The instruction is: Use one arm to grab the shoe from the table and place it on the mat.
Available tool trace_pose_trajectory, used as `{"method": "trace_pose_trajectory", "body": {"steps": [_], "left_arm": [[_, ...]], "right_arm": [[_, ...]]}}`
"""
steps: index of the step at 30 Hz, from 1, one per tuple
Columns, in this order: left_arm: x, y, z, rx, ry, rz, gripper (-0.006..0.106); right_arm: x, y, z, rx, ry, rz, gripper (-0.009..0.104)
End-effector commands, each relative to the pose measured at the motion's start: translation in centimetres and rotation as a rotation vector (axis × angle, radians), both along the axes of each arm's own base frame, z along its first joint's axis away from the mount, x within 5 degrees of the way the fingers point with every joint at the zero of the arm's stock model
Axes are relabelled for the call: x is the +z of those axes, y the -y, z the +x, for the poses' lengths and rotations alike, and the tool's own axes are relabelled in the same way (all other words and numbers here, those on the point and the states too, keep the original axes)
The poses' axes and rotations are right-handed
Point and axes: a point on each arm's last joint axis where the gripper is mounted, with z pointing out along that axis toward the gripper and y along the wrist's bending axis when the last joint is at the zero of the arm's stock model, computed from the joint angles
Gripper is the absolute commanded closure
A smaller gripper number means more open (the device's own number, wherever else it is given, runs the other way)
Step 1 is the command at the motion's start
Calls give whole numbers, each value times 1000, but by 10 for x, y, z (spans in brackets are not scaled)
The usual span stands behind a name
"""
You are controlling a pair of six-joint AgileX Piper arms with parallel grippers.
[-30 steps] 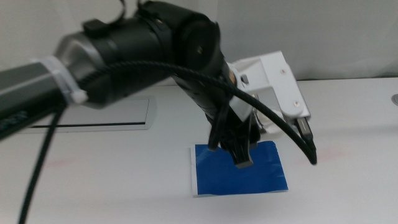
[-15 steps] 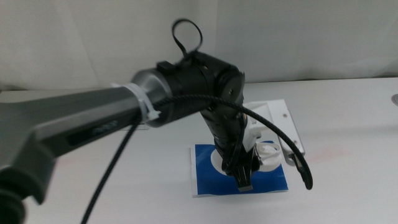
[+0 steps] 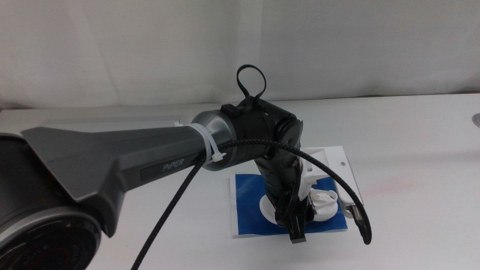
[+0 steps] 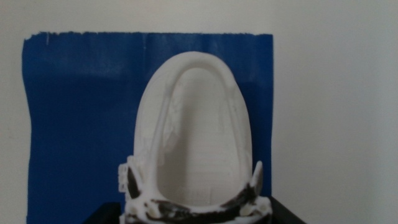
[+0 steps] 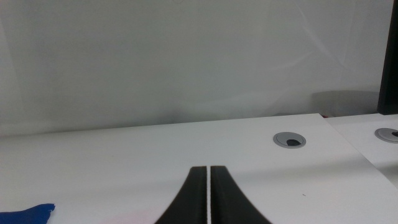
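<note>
The left arm (image 3: 150, 161) reaches in from the left over the mat (image 3: 247, 206), so its gripper (image 3: 295, 225) can set the shoe (image 3: 322, 204) down there. The shoe hangs over the mat; whether its sole touches, I cannot tell. In the left wrist view the 2 jaws clamp its strapped end, sole stretching away. The right gripper (image 5: 208, 196) waits, well apart from the mat, jaws closed on nothing.

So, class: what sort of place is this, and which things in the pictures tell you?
Probably a robot test bench or lab: a plain white table before a bare wall, a cabled arm reaching over it, and only a blue mat bearing a toy shoe.
</note>
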Motion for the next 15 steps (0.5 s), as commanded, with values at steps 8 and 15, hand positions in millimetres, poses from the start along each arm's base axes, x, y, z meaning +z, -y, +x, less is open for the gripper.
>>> {"method": "trace_pose_trajectory", "body": {"steps": [8, 15], "left_arm": [[-11, -3, 12, 43, -5, -33, 103], [-26, -5, 15, 49, -27, -12, 103]], "right_arm": [[-12, 0, -1, -3, -26, -9, 97], [-12, 0, -1, -3, -26, -15, 97]]}}
